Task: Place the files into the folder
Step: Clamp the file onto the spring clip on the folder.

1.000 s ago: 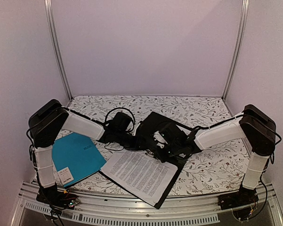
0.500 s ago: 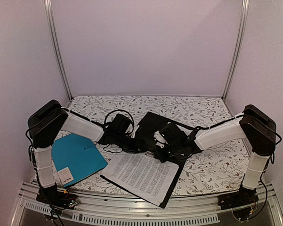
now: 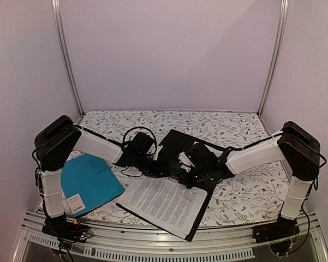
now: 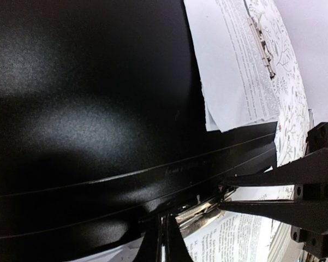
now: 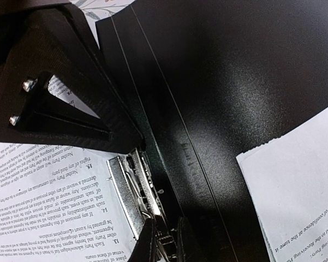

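Observation:
The black folder (image 3: 177, 143) lies open mid-table, its far cover tilted up. The files (image 3: 164, 201), white sheets of black text, lie on its near half. Both grippers meet at the spine. My left gripper (image 3: 162, 170) is shut, its tips (image 4: 164, 243) against the spine beside the silver clip (image 4: 207, 210). My right gripper (image 3: 179, 173) has its fingers (image 5: 165, 243) closed around the near end of the clip (image 5: 130, 191). The printed sheets (image 5: 43, 202) lie under the clip. Another white sheet (image 5: 300, 185) lies on the black cover.
A teal-blue folder (image 3: 90, 183) with a white label lies at the near left, beside the left arm. The floral table cover (image 3: 245, 191) shows to the right. Metal posts and pale walls enclose the table. The files' near corner overhangs the front rail (image 3: 153, 245).
The left gripper has shifted slightly, the right one has stayed in place. The folder and sheets have barely moved.

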Robot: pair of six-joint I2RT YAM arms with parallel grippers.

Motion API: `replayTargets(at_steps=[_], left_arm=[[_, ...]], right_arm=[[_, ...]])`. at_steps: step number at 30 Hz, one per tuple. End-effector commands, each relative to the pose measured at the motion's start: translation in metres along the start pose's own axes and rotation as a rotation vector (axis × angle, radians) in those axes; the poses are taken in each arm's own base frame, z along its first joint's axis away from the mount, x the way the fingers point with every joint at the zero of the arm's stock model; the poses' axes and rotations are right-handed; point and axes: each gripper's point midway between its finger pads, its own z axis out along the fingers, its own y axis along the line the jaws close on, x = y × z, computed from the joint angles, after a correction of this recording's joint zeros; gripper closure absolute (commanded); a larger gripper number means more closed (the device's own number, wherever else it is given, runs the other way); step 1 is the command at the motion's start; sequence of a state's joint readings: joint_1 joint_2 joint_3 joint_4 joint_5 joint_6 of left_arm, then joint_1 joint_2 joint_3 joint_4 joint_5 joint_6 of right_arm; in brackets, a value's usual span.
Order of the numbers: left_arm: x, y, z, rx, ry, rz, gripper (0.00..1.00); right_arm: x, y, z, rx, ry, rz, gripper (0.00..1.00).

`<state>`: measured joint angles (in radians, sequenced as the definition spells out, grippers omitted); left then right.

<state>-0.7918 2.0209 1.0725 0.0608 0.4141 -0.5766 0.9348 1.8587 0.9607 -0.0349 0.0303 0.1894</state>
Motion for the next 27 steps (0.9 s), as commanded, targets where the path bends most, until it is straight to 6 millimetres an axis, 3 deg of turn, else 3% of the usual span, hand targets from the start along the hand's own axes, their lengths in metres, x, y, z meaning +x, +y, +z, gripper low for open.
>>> replayTargets(at_steps=[1, 11, 18, 27], left_arm=[[0.092, 0.071, 0.003, -0.285, 0.288, -0.097, 1.0], [0.078, 0.078, 0.017, -0.274, 0.284, -0.104, 1.0], [0.046, 0.046, 0.01, -0.171, 0.191, -0.085, 1.0], [0.021, 0.023, 0.006, -0.088, 0.132, -0.086, 1.0]], right_arm=[[0.109, -0.045, 0.005, 0.134, 0.363, -0.062, 1.0], [0.104, -0.032, 0.003, 0.054, 0.353, -0.114, 1.0], [0.104, -0.033, 0.004, 0.057, 0.357, -0.118, 1.0], [0.103, -0.033, 0.003, 0.056, 0.352, -0.118, 1.0]])
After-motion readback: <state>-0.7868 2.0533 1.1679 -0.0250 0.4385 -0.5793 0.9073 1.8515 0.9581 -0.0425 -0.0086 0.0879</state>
